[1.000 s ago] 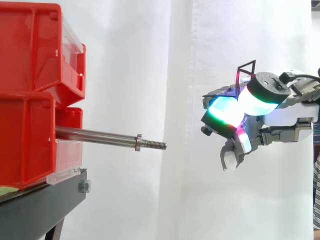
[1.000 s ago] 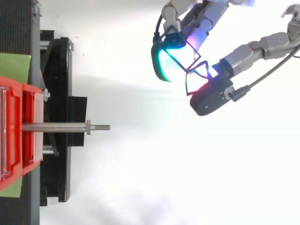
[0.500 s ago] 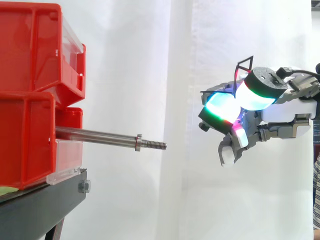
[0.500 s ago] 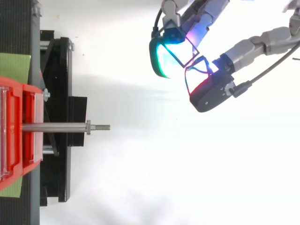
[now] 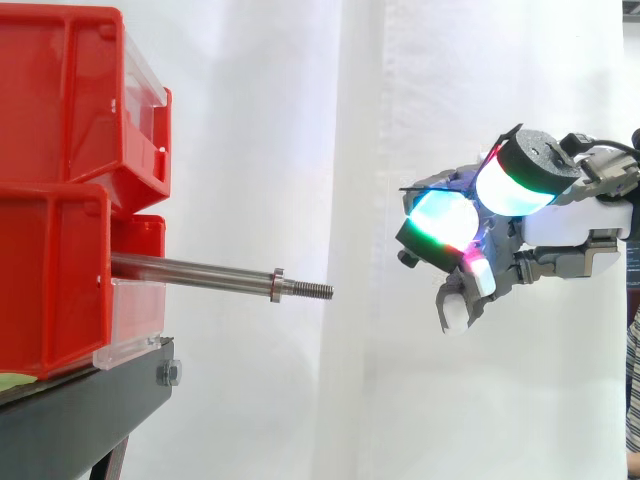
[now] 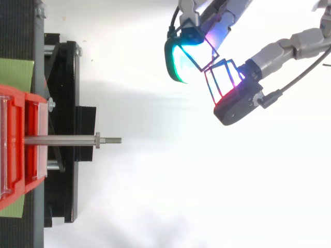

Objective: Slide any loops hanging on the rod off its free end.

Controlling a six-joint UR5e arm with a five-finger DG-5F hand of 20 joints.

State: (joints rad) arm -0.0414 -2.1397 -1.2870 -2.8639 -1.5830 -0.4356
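Hand (image 5: 578, 228) pinches a thin dark loop (image 6: 210, 85) between its glowing pads, well apart from the rod (image 5: 195, 270), above and beyond its threaded tip (image 5: 312, 290). Rod looks bare and juts from the red bins (image 5: 60, 200) past the stand's (image 5: 90, 400) edge. Loop seems freed. Best now: firm pinch, no swing back toward the tip, release well clear.

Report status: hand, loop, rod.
Hand shut on thin dark loop, held out past the free end of the rod. Rod bare, no loops hanging. Nothing between hand and rod.
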